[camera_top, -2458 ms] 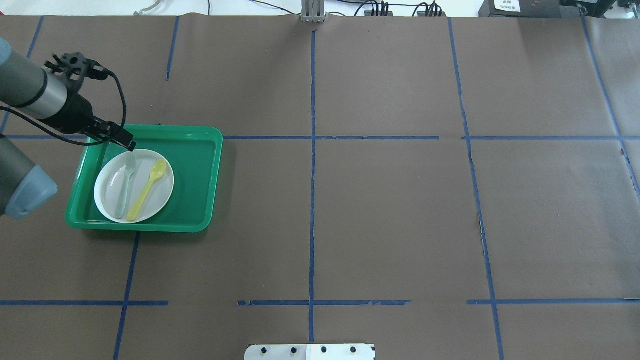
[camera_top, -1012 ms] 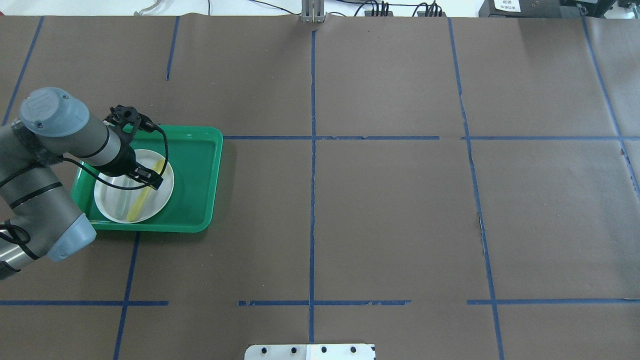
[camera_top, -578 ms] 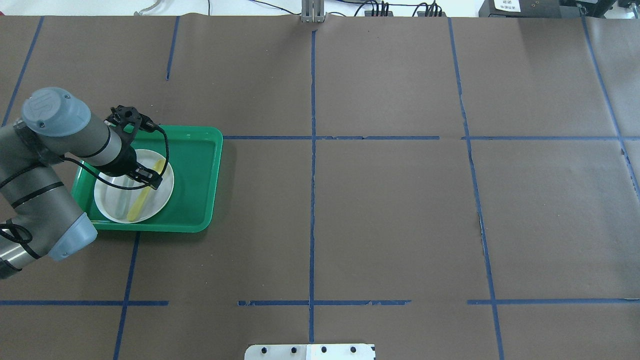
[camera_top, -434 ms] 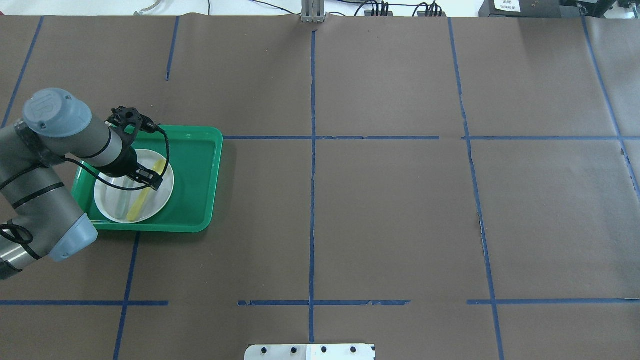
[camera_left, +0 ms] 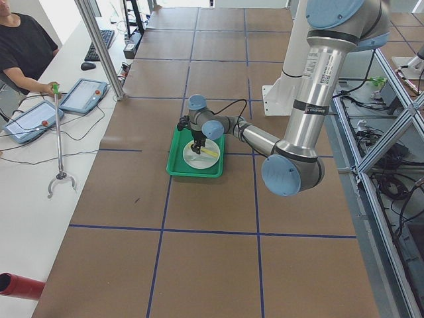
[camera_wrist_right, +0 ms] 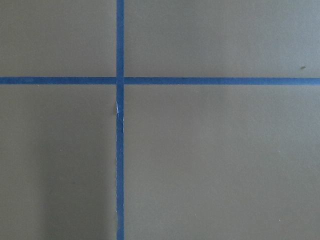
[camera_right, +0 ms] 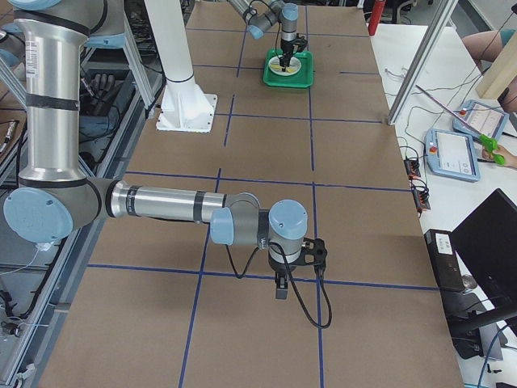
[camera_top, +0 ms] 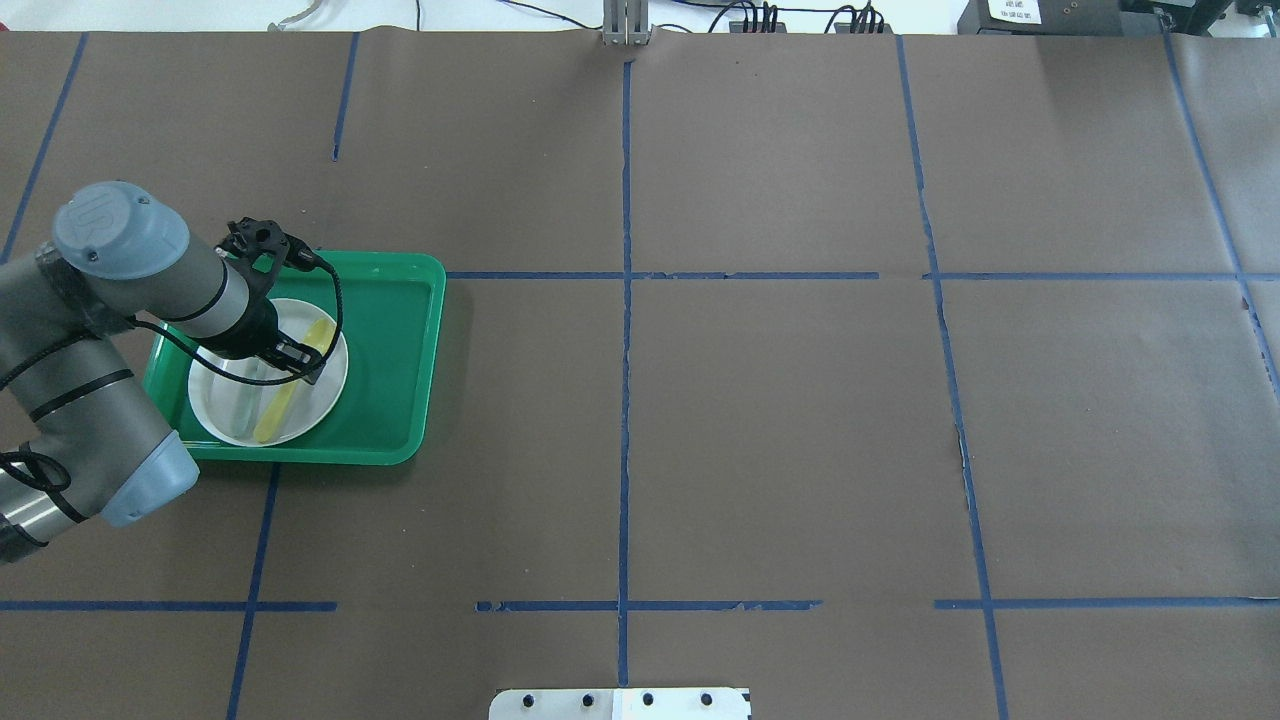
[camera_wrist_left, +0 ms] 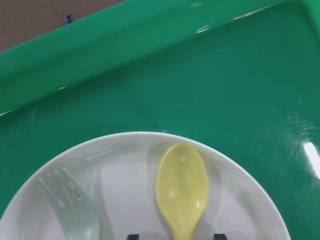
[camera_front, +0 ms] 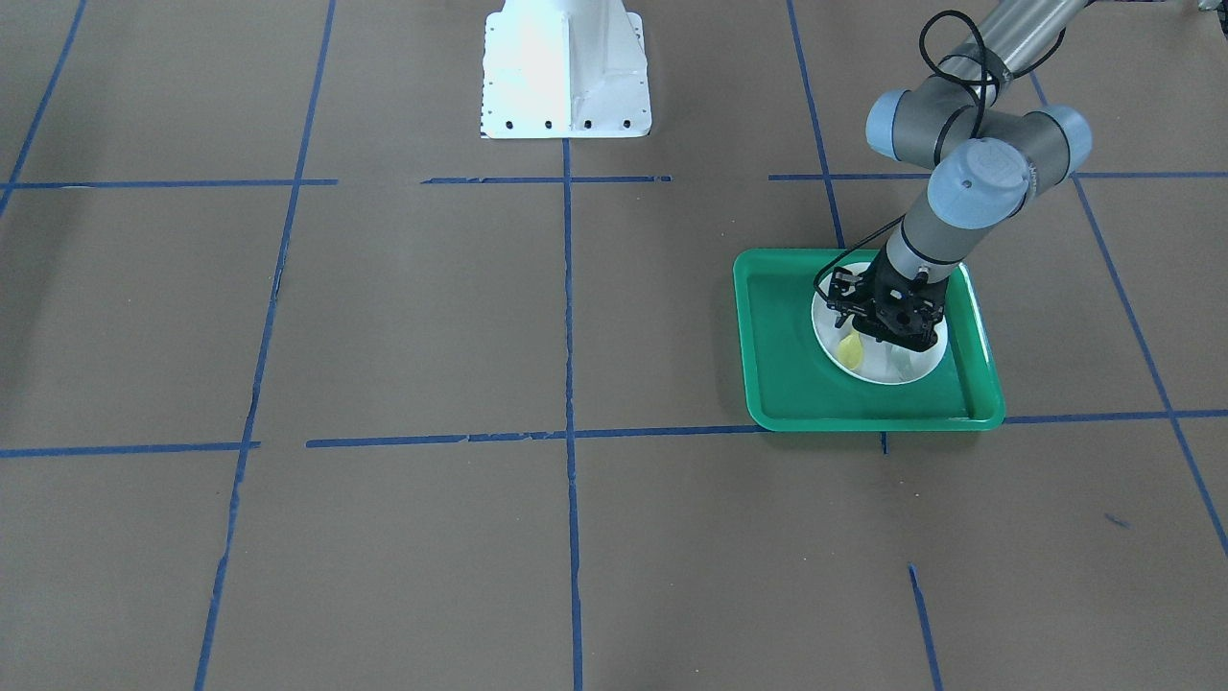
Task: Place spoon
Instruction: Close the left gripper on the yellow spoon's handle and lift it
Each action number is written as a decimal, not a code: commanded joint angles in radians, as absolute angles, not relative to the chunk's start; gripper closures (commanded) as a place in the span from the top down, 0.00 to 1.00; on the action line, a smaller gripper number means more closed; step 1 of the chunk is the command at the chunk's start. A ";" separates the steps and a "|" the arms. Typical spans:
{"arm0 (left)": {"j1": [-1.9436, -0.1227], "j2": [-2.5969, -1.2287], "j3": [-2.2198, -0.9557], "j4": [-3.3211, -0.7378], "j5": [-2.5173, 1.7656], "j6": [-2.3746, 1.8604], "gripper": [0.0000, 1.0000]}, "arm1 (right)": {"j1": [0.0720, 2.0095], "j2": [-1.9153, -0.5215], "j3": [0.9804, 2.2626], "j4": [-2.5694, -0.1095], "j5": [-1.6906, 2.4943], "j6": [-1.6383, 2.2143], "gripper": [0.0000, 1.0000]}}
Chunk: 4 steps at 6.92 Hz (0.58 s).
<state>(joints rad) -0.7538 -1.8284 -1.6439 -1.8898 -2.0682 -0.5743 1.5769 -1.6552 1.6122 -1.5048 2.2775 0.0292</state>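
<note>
The yellow spoon [camera_wrist_left: 182, 187] lies on the white plate [camera_wrist_left: 240, 210] inside the green tray [camera_wrist_left: 200, 85], with its bowl toward the table's far side. It also shows in the overhead view [camera_top: 275, 412] and the front view [camera_front: 850, 352]. My left gripper [camera_top: 303, 366] hangs low over the plate [camera_top: 316, 400], above the spoon's neck. In the left wrist view its dark fingertips [camera_wrist_left: 133, 236] stand on either side of the spoon with a gap, so it is open and empty. My right gripper [camera_right: 280, 289] shows only in the right side view, over bare table; it is empty, but I cannot tell whether it is open.
A pale grey-green fork [camera_wrist_left: 70, 210] lies on the plate beside the spoon, on the robot's left of it [camera_top: 240, 410]. The tray [camera_top: 390, 340] has a raised rim. Blue tape lines cross the brown table. The white robot base [camera_front: 566, 67] stands at the table's near edge.
My left arm swung from the tray's back-left rim to over the plate, then sank to just above the spoon's neck. The spoon and fork have not moved.
</note>
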 commanded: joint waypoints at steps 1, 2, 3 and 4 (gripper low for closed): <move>-0.752 -1.829 -1.643 -1.887 -2.071 -0.575 0.28 | 1.577 -1.655 1.612 -1.505 2.278 0.029 1.00; -0.752 -1.829 -1.652 -1.876 -2.071 -0.574 0.00 | 1.577 -1.655 1.612 -1.505 2.276 0.029 1.00; -0.752 -1.829 -1.658 -1.876 -2.071 -0.575 0.00 | 1.577 -1.655 1.612 -1.505 2.278 0.029 1.00; -0.752 -1.827 -1.658 -1.876 -2.071 -0.574 0.00 | 1.577 -1.655 1.612 -1.505 2.278 0.029 1.00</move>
